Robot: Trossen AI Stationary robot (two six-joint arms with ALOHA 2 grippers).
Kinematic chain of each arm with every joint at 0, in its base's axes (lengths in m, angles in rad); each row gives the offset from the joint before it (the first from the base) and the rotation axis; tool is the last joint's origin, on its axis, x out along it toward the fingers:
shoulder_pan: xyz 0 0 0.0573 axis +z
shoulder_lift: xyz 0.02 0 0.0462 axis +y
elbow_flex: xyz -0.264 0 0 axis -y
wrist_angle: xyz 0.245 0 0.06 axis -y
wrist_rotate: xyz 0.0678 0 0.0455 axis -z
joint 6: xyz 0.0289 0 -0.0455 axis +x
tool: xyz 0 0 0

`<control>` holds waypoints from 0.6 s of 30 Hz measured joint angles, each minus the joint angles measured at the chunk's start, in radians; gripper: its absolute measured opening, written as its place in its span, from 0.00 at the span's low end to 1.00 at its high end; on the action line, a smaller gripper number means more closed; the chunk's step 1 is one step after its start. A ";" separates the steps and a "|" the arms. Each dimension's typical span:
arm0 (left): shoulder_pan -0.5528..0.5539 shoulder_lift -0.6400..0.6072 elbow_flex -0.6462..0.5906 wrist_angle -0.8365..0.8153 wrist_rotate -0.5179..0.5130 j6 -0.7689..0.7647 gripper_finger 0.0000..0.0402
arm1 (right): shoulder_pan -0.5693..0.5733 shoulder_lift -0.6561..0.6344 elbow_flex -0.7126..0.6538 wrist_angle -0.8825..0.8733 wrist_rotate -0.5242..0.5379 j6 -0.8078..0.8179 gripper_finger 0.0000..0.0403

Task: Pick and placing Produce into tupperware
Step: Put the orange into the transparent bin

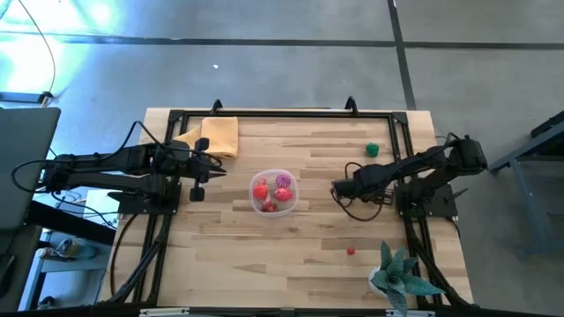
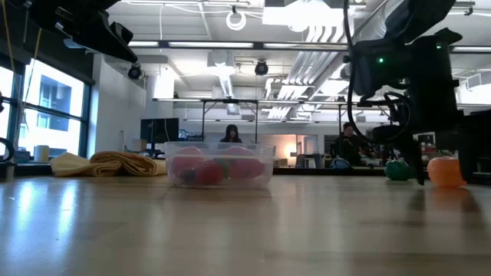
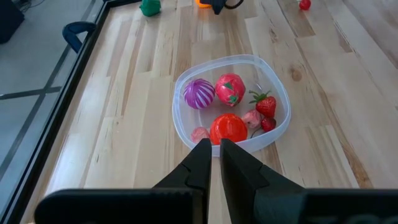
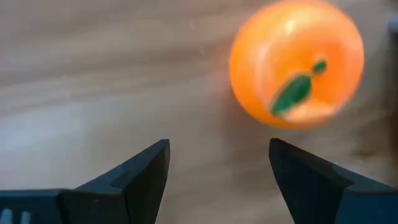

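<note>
Orange toy fruit, green-leafed, lies beyond the spread right hand.

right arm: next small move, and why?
Probably ease the right gripper forward and sideways until the orange fruit sits between its fingers, then close. The fingers are open and empty, and the orange lies on the table ahead of them, off toward one finger rather than centred. The tub already holds several pieces; the left gripper waits shut beside it.

Clear plastic tub on pale wood table
</note>
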 joint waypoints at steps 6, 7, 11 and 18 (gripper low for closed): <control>0.000 0.000 0.000 0.000 0.000 0.000 0.06 | -0.022 0.000 0.000 -0.020 -0.101 -0.062 0.66; 0.000 0.000 0.000 0.000 0.000 0.000 0.06 | -0.025 0.000 0.000 -0.021 -0.103 -0.073 0.66; 0.000 0.000 0.000 0.000 0.000 0.000 0.06 | -0.046 0.000 0.000 -0.047 -0.105 -0.095 0.66; 0.000 0.000 0.000 0.000 0.000 0.000 0.06 | -0.097 0.000 0.000 -0.147 -0.100 -0.112 0.66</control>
